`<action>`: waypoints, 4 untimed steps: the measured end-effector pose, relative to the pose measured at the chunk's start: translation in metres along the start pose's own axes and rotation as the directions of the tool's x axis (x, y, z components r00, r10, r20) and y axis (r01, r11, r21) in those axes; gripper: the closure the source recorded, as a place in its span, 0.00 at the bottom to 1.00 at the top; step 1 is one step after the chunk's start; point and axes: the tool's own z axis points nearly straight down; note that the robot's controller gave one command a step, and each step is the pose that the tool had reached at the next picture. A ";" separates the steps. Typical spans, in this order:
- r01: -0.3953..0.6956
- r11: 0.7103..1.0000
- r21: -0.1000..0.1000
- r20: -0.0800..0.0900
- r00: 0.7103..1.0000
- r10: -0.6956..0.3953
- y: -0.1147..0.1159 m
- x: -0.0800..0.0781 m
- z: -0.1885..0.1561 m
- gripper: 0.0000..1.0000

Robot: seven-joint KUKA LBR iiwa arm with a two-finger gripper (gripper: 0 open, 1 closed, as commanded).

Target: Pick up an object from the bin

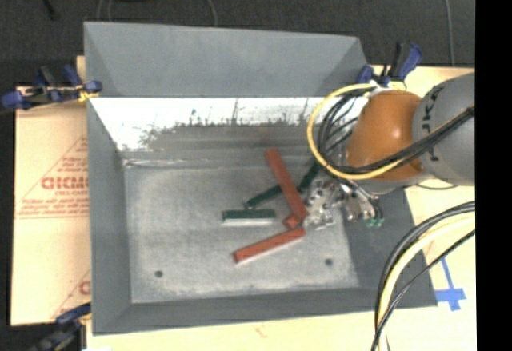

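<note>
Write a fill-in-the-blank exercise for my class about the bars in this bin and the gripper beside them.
1. In the bin, the low bar lying nearest the view's lower edge is ___ in colour.
2. The slim bar just left of the slanted red bar is dark ___.
3. The gripper is at the view's ___ side of the bin's floor.
4. The rounded cover on the arm is ___.
Missing words: red; green; right; orange.
</note>
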 end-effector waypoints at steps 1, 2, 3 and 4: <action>0.003 1.000 -0.007 -0.032 0.999 -0.003 0.001 0.008 0.004 0.00; 0.003 1.000 -0.007 -0.029 1.000 -0.004 0.002 0.007 0.004 0.00; 0.269 0.963 -0.006 -0.030 0.963 -0.269 0.066 0.054 0.002 1.00; 0.270 0.963 -0.006 -0.029 0.963 -0.270 0.066 0.054 0.002 1.00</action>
